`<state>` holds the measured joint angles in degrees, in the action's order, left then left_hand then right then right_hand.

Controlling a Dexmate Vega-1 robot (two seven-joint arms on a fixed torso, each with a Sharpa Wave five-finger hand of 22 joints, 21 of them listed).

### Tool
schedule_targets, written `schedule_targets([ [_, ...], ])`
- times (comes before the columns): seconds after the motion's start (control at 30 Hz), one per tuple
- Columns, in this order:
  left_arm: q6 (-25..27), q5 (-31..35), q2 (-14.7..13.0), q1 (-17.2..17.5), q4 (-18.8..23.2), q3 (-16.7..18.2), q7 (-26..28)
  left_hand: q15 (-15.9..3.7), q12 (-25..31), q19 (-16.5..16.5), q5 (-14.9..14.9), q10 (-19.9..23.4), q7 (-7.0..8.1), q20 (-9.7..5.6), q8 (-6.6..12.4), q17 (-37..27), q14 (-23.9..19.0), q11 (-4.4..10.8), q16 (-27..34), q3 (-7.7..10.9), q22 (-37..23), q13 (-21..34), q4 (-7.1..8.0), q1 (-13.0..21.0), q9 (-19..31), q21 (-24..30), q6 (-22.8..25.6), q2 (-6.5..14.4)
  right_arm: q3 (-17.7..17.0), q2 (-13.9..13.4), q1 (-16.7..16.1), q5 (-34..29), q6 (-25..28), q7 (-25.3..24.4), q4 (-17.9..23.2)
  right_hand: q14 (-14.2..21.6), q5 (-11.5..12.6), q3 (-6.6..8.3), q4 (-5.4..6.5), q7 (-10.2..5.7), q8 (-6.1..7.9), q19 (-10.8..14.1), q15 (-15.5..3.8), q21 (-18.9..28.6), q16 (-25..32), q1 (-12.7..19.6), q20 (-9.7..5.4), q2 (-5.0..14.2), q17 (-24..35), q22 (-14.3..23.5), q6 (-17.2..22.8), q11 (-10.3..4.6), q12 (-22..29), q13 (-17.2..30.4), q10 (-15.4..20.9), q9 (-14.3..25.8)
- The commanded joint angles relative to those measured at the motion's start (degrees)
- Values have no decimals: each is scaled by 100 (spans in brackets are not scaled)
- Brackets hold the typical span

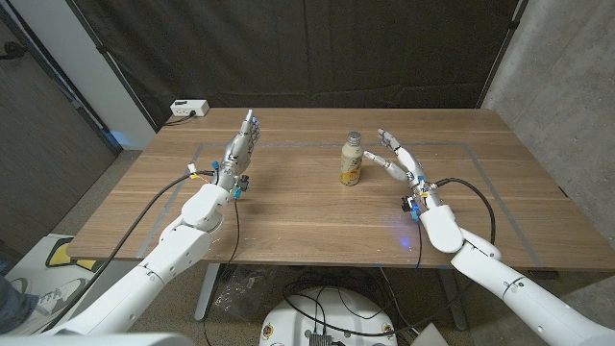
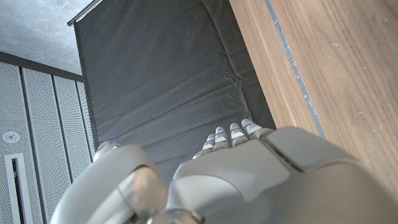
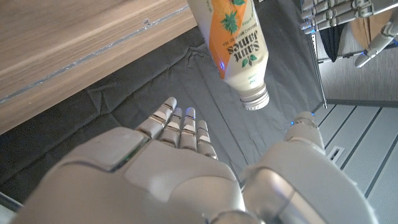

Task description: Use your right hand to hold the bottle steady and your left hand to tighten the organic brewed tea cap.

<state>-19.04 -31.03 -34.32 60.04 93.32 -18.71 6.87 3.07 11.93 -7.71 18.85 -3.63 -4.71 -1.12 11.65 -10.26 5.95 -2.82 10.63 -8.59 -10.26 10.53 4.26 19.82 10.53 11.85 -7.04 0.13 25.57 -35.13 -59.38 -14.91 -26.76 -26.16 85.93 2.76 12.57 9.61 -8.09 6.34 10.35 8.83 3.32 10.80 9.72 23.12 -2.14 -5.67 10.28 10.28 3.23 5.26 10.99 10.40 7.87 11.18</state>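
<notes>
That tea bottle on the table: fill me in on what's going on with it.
The Saint James tea bottle stands upright on the wooden table, cap on, with nothing holding it. The right hand is open beside it, fingers spread toward the bottle without touching. The left hand is raised with its fingers straight, well off to the bottle's other side. Tightening has not begun.

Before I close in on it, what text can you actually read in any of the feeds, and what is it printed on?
"Saint James": on the bottle label, right wrist view, seen inverted.
Small line above that name on the label: too small to read.
Bottle in the head view: label too small to read.
White box at the table's far left edge: no legible marking.
</notes>
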Motion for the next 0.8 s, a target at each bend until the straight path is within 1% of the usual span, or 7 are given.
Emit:
schedule_targets([
  [0.03, -87, -17, 34, 57, -19, 6, -36, 14, 1, -50, 21, -3, -7, 19, 17, -29, -6, 3, 20, -20, -22, 18, -28, -28, 13, -20, 28, -1, 299, -103, 329, -12, 653, 288, -43, -209, 35, -31, 62, 119, -16, -167, 87, -21, 3, -34, -78, -60, 15, 21, -240, 72, -51, 11, -263, 11],
  [0.17, -98, -29, 42, 66, -31, 12, -39, 4, -1, -55, 19, -3, -1, 25, 14, -29, -4, 5, 18, -24, -23, 18, -29, -22, 12, -20, 28, 3, 398, -137, 411, 11, 726, 337, -81, -262, 40, -44, 72, 163, -12, -229, 123, -23, 10, -42, -43, -55, 15, 23, -308, 109, -49, 10, -329, 10],
  [0.33, -165, -128, 53, 36, -128, 0, -210, 11, 1, -66, 17, 6, 12, 37, 24, -30, -10, 2, 20, -29, -24, 18, -29, -18, 12, -23, 65, 6, 508, -89, 499, 119, 756, 366, -170, 41, 57, -58, 78, 65, 152, 64, -5, 112, 126, -5, -107, -17, 7, 16, 21, -24, 103, 1, -14, 4],
  [0.5, -147, -155, 44, 15, -160, -3, -250, 5, 3, -78, 14, 15, 14, 49, 25, -31, -18, 14, 23, -38, -25, 19, -26, -20, 12, -25, 79, 6, 628, -102, 580, 133, 762, 448, -169, 115, 59, -51, 74, 40, 161, 125, -20, 130, 141, 22, -120, 5, 5, 14, 61, -39, 123, -1, 47, 1],
  [0.6, -237, -265, 80, -33, -282, -13, -426, 8, 3, -81, 13, 17, 7, 49, 30, -31, -20, 15, 23, -44, -25, 19, -24, -22, 12, -25, 98, 6, 730, -46, 692, 70, 597, 408, -304, 144, 61, -46, 69, 9, 159, 180, -53, 146, 141, 44, -149, 17, 3, 12, 67, -54, 124, -2, 60, -1],
  [0.67, -279, -335, 95, -60, -344, -22, -540, 3, 7, -77, 11, 32, 10, 59, 35, -32, -29, 31, 27, -52, -26, 19, -21, -26, 12, -22, 120, 5, 778, -20, 753, 58, 523, 407, -383, 218, 67, -33, 53, -45, 157, 266, -111, 169, 153, 94, -172, 34, 1, 9, 72, -120, 135, -3, 103, -1],
  [0.8, -283, -338, 93, -82, -371, -27, -563, 5, 6, -83, 6, 36, 16, 67, 31, -34, -31, 22, 27, -72, -27, 20, -12, -38, 12, -20, 129, 2, 847, 18, 817, -61, 474, 301, -454, 236, 71, -28, 41, -65, 155, 309, -132, 177, 148, 126, -190, 37, 0, 6, 75, -151, 131, -4, 104, -1],
])
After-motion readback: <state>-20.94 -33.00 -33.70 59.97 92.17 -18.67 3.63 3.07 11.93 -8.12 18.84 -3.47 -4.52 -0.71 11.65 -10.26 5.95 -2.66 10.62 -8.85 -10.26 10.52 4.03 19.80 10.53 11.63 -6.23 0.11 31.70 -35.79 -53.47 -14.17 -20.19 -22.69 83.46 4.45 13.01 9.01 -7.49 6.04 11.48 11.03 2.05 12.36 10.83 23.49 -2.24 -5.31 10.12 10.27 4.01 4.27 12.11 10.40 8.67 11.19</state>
